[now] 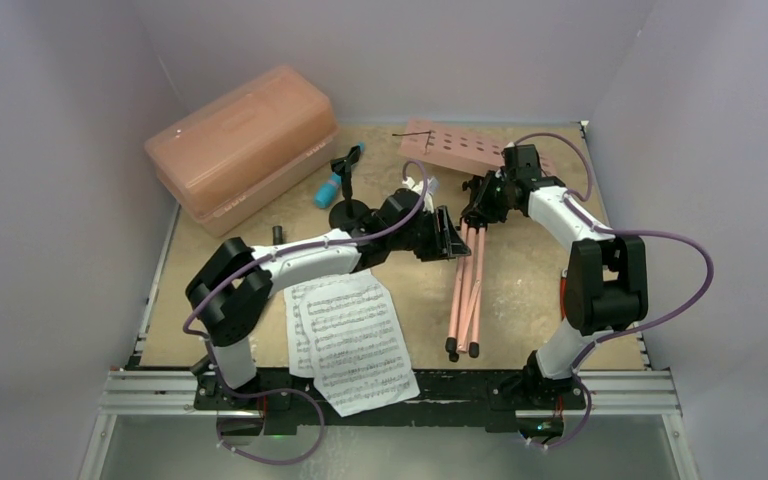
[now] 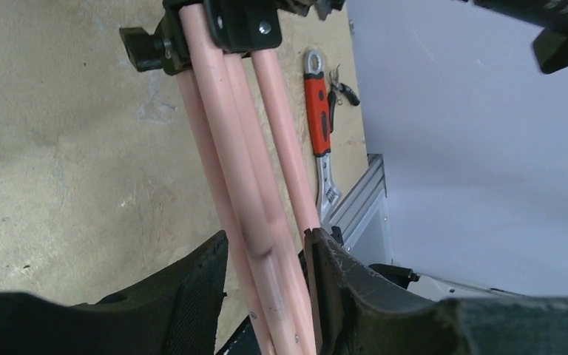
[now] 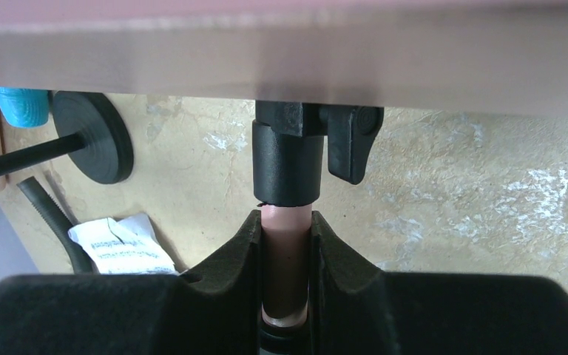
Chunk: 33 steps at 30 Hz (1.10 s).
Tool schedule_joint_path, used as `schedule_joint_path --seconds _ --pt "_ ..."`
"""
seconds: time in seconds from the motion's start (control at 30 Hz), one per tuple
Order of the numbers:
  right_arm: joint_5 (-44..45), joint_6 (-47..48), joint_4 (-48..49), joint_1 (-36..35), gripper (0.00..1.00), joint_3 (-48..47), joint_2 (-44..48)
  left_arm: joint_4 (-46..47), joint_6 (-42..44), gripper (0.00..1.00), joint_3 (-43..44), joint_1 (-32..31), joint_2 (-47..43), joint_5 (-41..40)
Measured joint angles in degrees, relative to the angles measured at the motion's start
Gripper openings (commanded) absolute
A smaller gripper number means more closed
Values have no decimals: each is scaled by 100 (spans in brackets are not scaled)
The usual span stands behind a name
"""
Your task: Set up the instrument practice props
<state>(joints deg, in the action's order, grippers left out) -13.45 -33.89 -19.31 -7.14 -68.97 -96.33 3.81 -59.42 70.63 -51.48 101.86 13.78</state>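
Note:
The pink music stand lies flat on the table, its perforated desk (image 1: pixel 455 148) at the back and its folded tripod legs (image 1: pixel 465 290) pointing toward me. My left gripper (image 1: pixel 450 235) is open over the bundled legs (image 2: pixel 255 185) near their black hub (image 2: pixel 240 22); it shows in the left wrist view (image 2: pixel 266 240). My right gripper (image 1: pixel 485 200) is shut on the stand's pink post (image 3: pixel 285 244), just below its black collar clamp (image 3: pixel 288 159). The cyan microphone (image 1: pixel 332 185) lies by the black round-based mic stand (image 1: pixel 348 213). Two sheet-music pages (image 1: pixel 350 335) lie near the front.
The large translucent pink case (image 1: pixel 240 145) stands at the back left. A small black cylinder (image 1: pixel 278 233) lies by it. A crumpled white label (image 3: pixel 118 244) lies near the mic stand base (image 3: pixel 92 137). An orange-handled wrench (image 2: pixel 319 118) and pliers (image 2: pixel 344 92) lie by the table's right edge.

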Motion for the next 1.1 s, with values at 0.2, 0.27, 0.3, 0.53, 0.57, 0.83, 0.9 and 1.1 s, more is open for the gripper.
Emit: schedule_joint_path --seconds 0.2,0.27,0.3,0.53,0.57,0.83,0.9,1.1 --pt "-59 -9 -2 0 0 0 20 -20 -2 36 0 -20 229 164" --pt "-90 -15 -9 0 0 0 50 -22 -2 34 2 -28 236 197" --pt "-98 -13 -9 0 0 0 70 -17 -2 31 11 -28 236 223" --pt "-125 -22 33 0 0 -2 136 13 -7 14 90 -28 238 328" --pt "-125 -20 28 0 0 -4 136 13 -11 11 90 -28 240 341" --pt "-127 13 -70 0 0 -151 136 44 -4 0 107 -13 264 343" --pt "-133 46 -142 2 0 -260 136 85 -2 0 127 -2 264 345" --pt "-138 232 -378 7 0 -841 157 254 68 0 284 37 260 262"
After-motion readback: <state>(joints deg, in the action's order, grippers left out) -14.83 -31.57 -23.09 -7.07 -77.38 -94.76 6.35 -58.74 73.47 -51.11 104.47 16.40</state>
